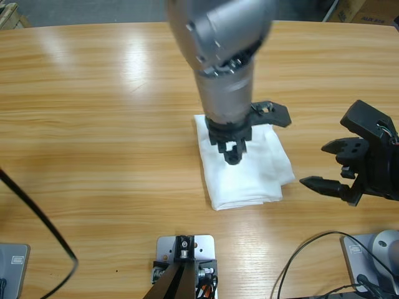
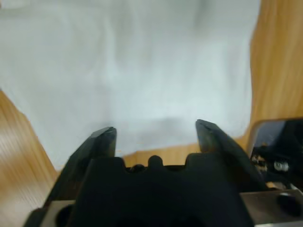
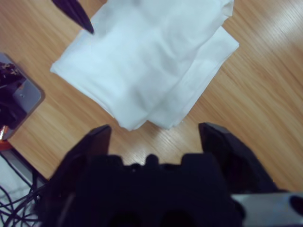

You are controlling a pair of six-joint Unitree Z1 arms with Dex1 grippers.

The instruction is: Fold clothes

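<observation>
A white shirt (image 1: 244,165) is lying folded into a compact, roughly rectangular bundle near the middle of a long wooden tabletop (image 1: 93,124). Its layered edges are showing along the side nearest the right arm, where the lower layers are sticking out a little past the top one.

The left arm is coming down from the top of the high view, its large silver body hanging directly over the shirt. The left claw (image 1: 233,152) is pointing down at the bundle's upper half, and its wrist view is showing white cloth with bare wood on both sides. There, its two black jaws are standing apart with nothing between them, their tips hovering above the fabric without touching it.

The right claw (image 1: 330,167) is hovering off to the shirt's right side, over bare wood, near the bundle but apart from it. Its jaws are spread wide and holding nothing, with the tips pointing toward the shirt. In the right wrist view, the folded corner of the shirt is lying just ahead of the open jaws.
</observation>
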